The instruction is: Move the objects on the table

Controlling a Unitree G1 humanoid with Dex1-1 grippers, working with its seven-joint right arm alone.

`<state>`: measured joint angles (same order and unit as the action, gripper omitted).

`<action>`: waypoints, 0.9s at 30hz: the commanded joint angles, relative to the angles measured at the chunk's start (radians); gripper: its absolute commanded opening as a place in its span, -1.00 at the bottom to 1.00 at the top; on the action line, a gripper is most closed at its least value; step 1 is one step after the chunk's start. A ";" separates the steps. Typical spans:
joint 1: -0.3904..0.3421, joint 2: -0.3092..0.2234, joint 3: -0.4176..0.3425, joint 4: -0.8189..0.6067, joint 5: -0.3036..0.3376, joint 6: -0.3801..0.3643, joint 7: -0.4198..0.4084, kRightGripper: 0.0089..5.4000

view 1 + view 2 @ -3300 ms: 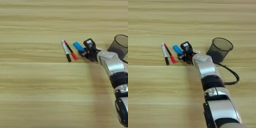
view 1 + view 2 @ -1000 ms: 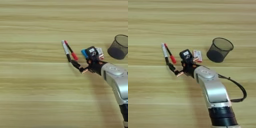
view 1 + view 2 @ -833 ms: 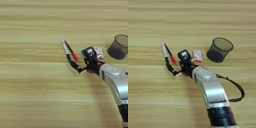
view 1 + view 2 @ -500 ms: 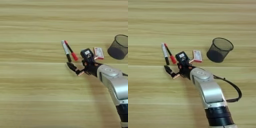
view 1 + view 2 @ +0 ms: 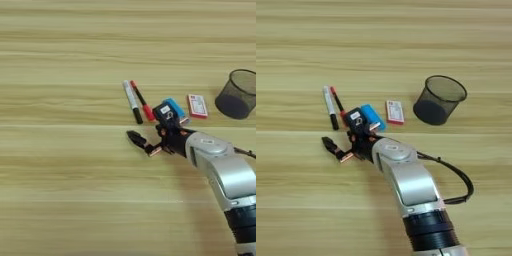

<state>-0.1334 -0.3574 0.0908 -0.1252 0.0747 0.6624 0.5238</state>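
Marker beside red pen | blue block behind wrist | gripper open, empty | mesh cup right

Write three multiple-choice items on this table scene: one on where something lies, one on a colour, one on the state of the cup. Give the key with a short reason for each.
1. Where does the white marker lie relative to the red pen?
A. On the pen's left side
B. Inside the mesh cup
C. Far right of the cup

2. What colour is the block beside the small red-and-white card?
A. Green
B. Bright blue
C. Yellow

3. How does the black mesh cup stand?
A. Tipped on its side
B. Upside down
C. Upright, mouth open upward

Key: 1 A, the marker lies just left of the pen, roughly parallel. 2 B, the oblong block is bright blue. 3 C, its round rim faces up on the table, away from the tool.
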 commanded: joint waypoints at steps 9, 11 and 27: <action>-0.060 -0.022 -0.008 -0.041 0.005 -0.043 0.003 0.99; -0.063 -0.022 -0.011 -0.031 0.004 -0.046 0.002 0.99; -0.088 -0.021 -0.065 -0.128 0.034 -0.032 -0.004 0.99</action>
<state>-0.1436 -0.3573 0.0524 -0.1897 0.0902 0.6472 0.5301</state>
